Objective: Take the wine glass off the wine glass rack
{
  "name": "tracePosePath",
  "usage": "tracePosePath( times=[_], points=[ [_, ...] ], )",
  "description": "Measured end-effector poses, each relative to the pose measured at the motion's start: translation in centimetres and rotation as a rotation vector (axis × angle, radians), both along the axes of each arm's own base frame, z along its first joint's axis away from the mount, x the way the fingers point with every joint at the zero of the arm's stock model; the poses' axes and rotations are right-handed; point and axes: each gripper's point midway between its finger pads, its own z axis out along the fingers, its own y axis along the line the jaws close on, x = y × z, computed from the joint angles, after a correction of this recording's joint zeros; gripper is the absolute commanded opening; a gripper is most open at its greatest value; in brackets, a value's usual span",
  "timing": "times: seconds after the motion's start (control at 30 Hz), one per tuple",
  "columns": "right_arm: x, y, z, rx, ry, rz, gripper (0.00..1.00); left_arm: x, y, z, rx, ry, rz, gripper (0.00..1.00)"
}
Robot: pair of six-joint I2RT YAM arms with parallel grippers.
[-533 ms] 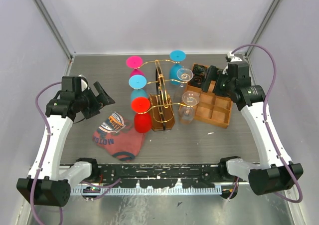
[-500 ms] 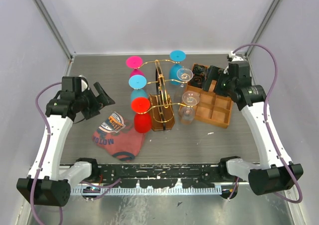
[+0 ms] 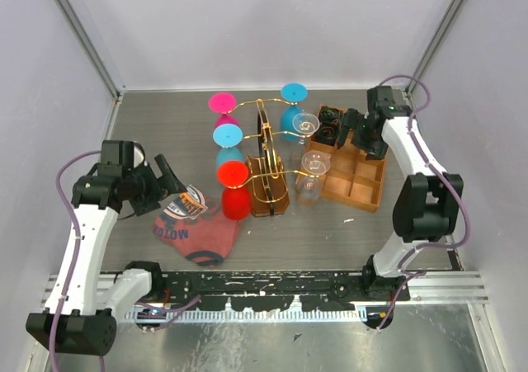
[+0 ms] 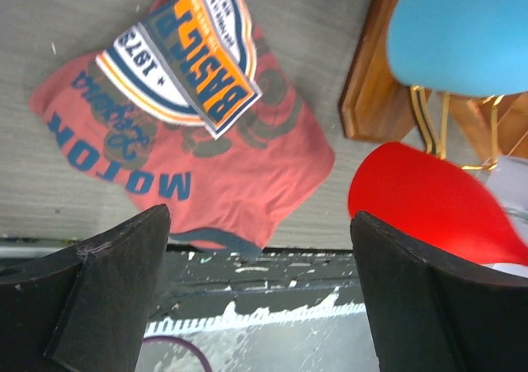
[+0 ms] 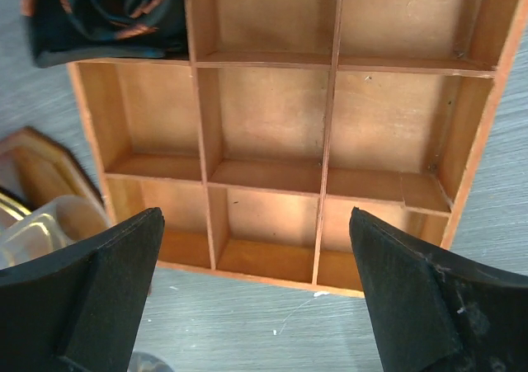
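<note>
The gold wire wine glass rack (image 3: 266, 151) stands mid-table on its brown base (image 4: 371, 83). Inverted glasses hang on it: pink (image 3: 221, 102), cyan (image 3: 226, 134) and red (image 3: 233, 187) on the left, cyan (image 3: 292, 108) and two clear ones (image 3: 311, 174) on the right. My left gripper (image 3: 171, 176) is open and empty, left of the red glass (image 4: 429, 203), above a shirt; its midpoint in the wrist view (image 4: 256, 248) is over the table edge. My right gripper (image 3: 356, 134) is open and empty above the wooden tray, also shown in its wrist view (image 5: 256, 248).
An orange-red printed T-shirt (image 3: 191, 223) lies front left of the rack. A compartmented wooden tray (image 5: 330, 141) sits right of the rack, with a dark bundle (image 5: 107, 13) in a far cell. A clear glass (image 5: 37, 228) hangs near the tray's left side.
My left gripper has moved nearer and lower, toward the shirt. My right arm has moved down, its gripper still over the tray. Both stay open; the glasses have not moved.
</note>
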Motion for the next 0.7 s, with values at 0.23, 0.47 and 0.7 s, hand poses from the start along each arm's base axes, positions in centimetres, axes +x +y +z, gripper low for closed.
tracePosePath(
  times=[0.23,0.47,0.7],
  points=[
    [0.9,1.4,-2.4,-0.029,0.079,0.048,1.00,-3.6,-1.2,-4.5,-0.013,0.168,-0.041,0.95],
    [2.1,2.9,-6.1,-0.039,0.155,0.083,1.00,-5.5,-4.2,-5.5,0.004,0.234,-0.138,0.94],
    [3.6,2.9,-10.5,-0.124,0.262,0.086,1.00,-6.9,-4.6,-7.5,0.008,0.310,-0.100,0.92]
  ],
)
